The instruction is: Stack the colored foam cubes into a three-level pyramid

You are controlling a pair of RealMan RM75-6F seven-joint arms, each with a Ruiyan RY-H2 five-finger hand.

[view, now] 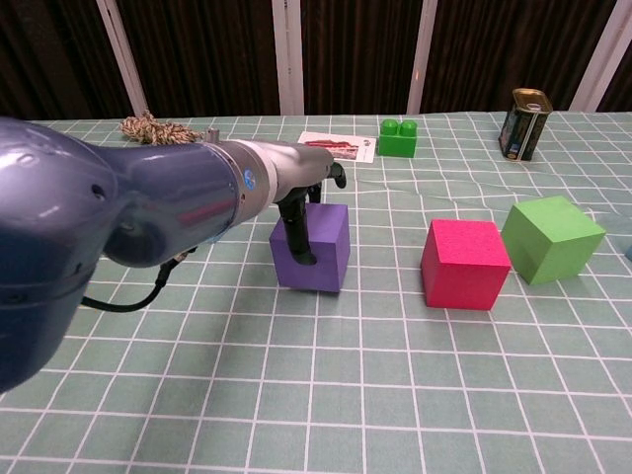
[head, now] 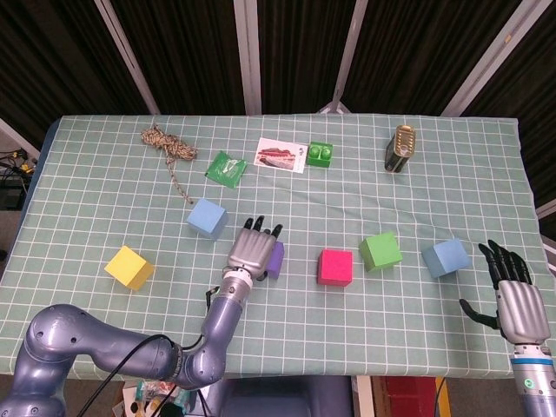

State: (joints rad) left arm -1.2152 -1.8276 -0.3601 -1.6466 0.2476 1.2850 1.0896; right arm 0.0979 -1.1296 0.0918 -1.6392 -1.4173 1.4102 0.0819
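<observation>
1. Left hand [head: 253,250], centre-left of the head view: laid over the purple cube [view: 314,248], thumb down its near face and fingers [head: 263,228] over the far top edge. It holds the cube; the cube's base appears to rest on the desk [head: 113,200].
2. Right hand [head: 512,300], lower right of the head view: fingers spread, holding nothing, over the desk's corner.
3. Pink cube [head: 334,267], just right of the purple one; green cube [head: 380,250] beyond it; one blue cube [head: 447,257] further right, another blue cube [head: 207,217] up and left of the left hand; yellow cube [head: 129,267] at far left. No stacking has begun.
4. Hazard: soft foam may squash or twist in the hold, so the cube lands skewed beside the pink one, leaving a gap or crooked base row.
5. Hazard: pushing the purple cube too far right would shove the pink cube, perhaps into the green.
6. Hazard: the checked cloth may drag and wrinkle under a slid cube, unsettling a later stack.
7. Hazard: the thumb, pressed into the foam, may tug the cube askew on release.
</observation>
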